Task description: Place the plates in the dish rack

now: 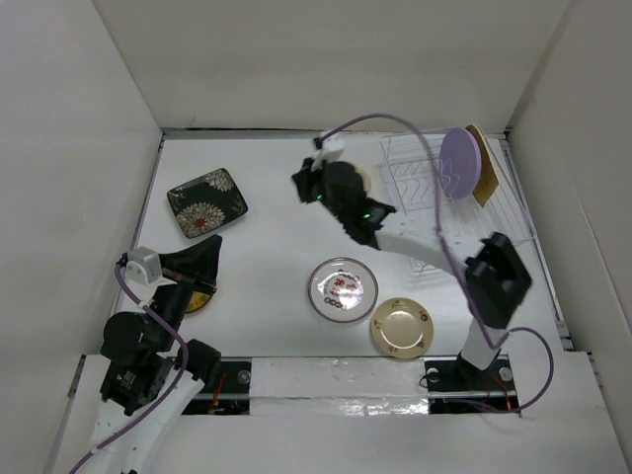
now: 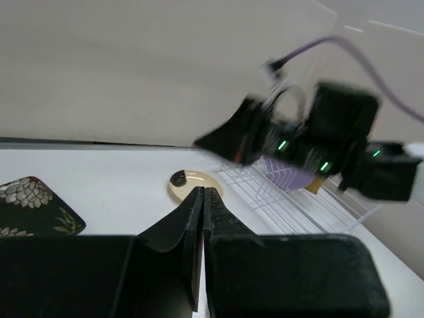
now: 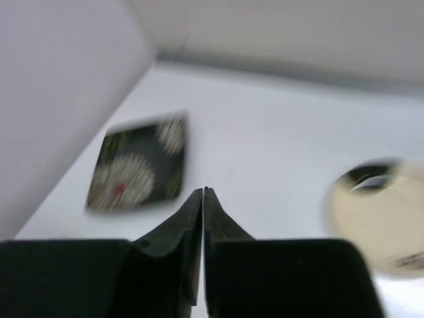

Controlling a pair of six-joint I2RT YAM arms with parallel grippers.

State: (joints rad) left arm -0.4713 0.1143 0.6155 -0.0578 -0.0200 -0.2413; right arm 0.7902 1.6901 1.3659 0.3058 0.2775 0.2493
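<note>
Left pincer (image 2: 202, 192) clenched on nothing, low at near-left of the surface (image 1: 276, 237), probably keeping out of the other arm's way. A yellow plate (image 1: 202, 299) under that arm is mostly hidden.

Red-patterned plate (image 1: 343, 288) and pale round plate (image 1: 402, 327) lie flat, unloaded. Black floral plate (image 1: 206, 201) lies farther left.

Right pincer (image 3: 203, 193) shut, empty, beside the cream plate (image 2: 189, 180); its wrist view is blurred.

Dish rack (image 1: 407, 173), far right: tines hold the lilac plate (image 1: 460, 158) upright. The plate behind it is edge-on, unclear.
</note>
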